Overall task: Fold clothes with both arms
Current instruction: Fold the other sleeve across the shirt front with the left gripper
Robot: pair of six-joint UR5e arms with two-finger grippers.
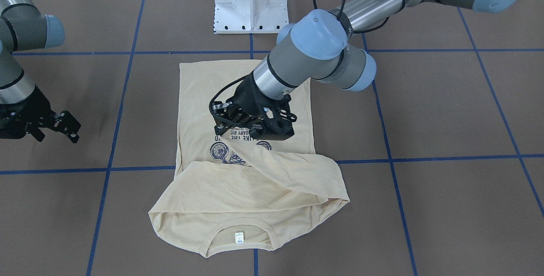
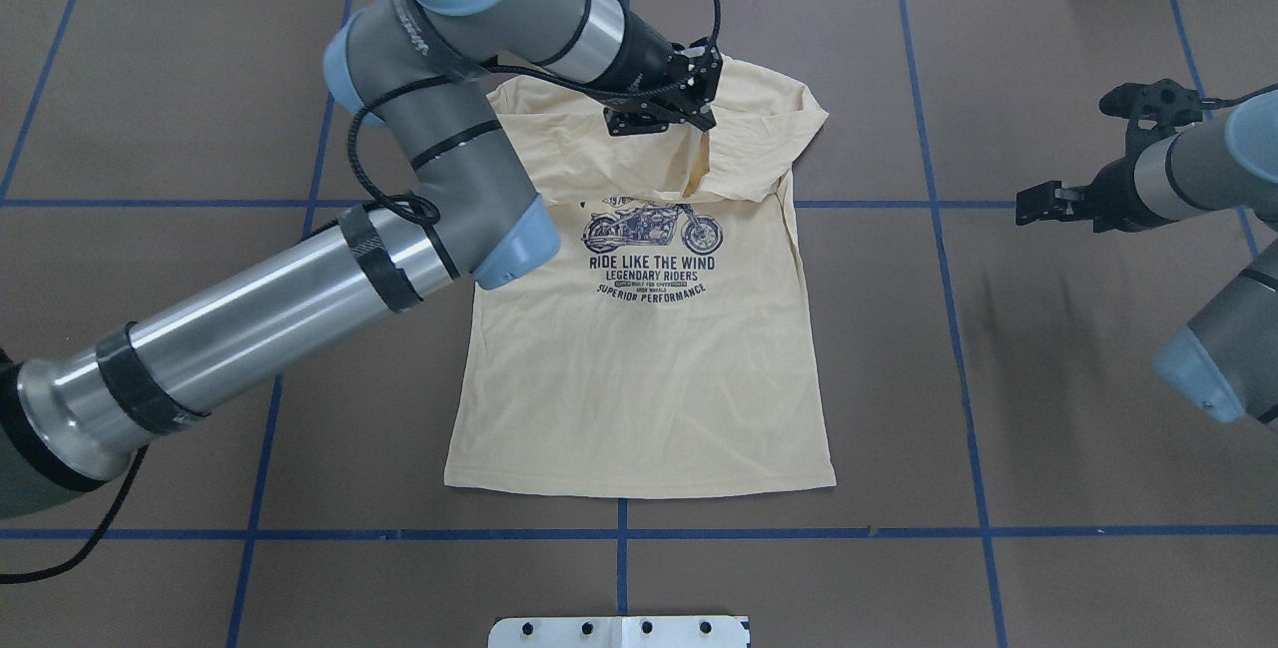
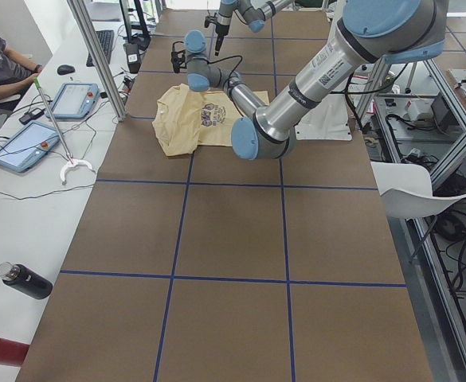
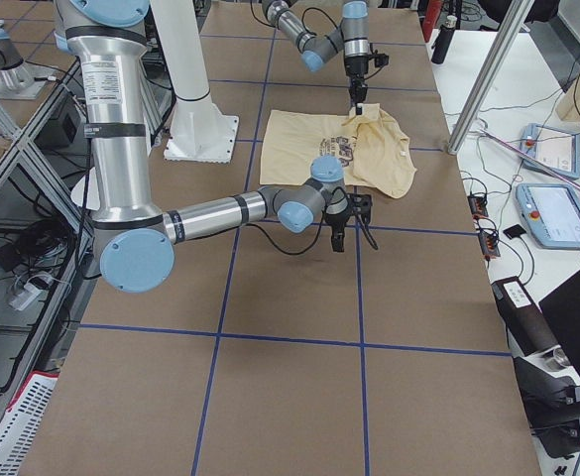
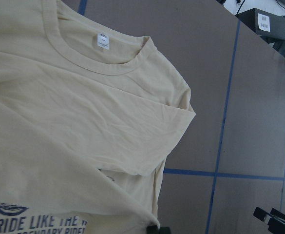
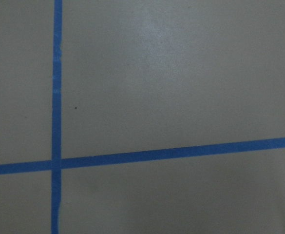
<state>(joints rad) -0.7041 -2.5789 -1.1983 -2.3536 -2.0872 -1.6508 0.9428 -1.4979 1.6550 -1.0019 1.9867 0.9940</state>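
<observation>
Facing the robot, the shirt [image 1: 246, 199] lies flat on the worktop [image 1: 446, 110] out in front of the white pedestal [image 1: 250, 4], its long axis running straight away from the pedestal, hem nearest it and collar [image 1: 221, 248] farthest. The left gripper [image 1: 240, 131] hangs over the chest print [image 1: 225, 150], its fingers pinched on a flap of cloth that trails back to the shoulder on the robot's left. The right gripper [image 1: 70, 129] sits well off the shirt on the other side, holding nothing; it stands wide open. From above, the lettering reads upright from the pedestal's side, and the left arm [image 2: 250, 328] reaches across to the far half while the right one waits apart. Both side views show the shirt lying out from the pedestal, too small for more. The left wrist camera looks along the folded shoulder, with a dark fingertip [image 5: 153, 229] at the cloth's edge. The right wrist camera sees only bare worktop and blue tape [image 6: 57, 97]. I reckon the flap has to go across the long axis, and the left arm is by far the nearer.
</observation>
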